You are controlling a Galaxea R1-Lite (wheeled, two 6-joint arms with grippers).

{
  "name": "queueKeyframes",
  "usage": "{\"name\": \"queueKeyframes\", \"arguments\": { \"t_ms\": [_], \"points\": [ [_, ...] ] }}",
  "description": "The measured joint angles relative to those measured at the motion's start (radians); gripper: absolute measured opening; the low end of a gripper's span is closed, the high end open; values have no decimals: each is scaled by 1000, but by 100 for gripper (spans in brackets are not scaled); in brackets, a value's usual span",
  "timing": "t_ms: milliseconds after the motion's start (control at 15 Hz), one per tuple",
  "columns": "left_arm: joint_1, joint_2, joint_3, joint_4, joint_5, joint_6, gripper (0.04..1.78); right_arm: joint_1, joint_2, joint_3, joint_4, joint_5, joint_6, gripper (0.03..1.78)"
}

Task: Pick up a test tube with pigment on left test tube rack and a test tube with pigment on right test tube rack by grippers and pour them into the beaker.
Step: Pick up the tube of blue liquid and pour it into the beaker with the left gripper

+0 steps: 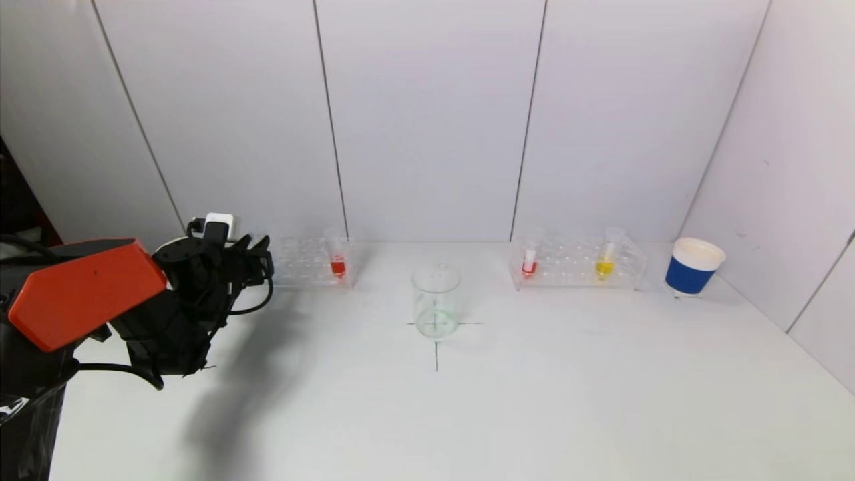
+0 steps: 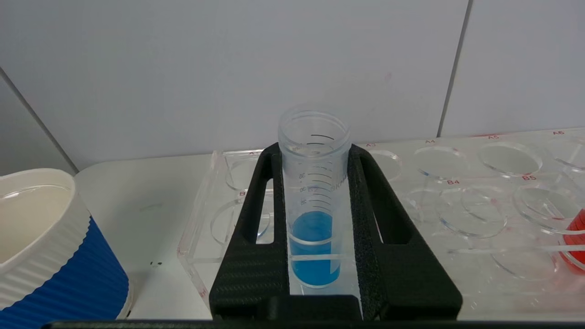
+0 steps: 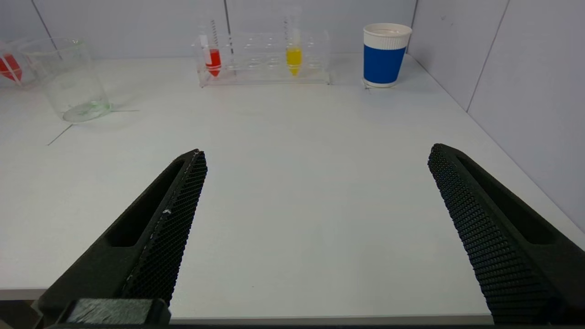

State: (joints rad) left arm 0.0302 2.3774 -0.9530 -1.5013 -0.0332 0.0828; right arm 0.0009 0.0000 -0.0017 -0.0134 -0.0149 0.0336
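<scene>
- Left tool (image 2: 315, 157) clenched on the blue-pigment test tube (image 2: 314, 201), which stands upright in the left rack (image 2: 201, 237).
- Right tool (image 3: 315, 160) released, over bare tabletop (image 3: 297, 151).
- Beaker (image 1: 435, 300) centred between racks.

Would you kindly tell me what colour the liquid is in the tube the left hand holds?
Blue; the tube shows best in the left wrist view, clamped in the left hand.

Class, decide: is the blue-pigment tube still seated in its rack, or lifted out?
Still seated: the blue tube stands upright in the left rack, left gripper shut on it.
</scene>
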Motion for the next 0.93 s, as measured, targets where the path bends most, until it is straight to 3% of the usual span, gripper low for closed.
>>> {"name": "queueKeyframes", "arguments": {
  "t_ms": [933],
  "points": [
    [-14, -163, 1, 113, 6, 9, 42, 0, 0, 0, 0, 0, 0, 176]
  ]
}}
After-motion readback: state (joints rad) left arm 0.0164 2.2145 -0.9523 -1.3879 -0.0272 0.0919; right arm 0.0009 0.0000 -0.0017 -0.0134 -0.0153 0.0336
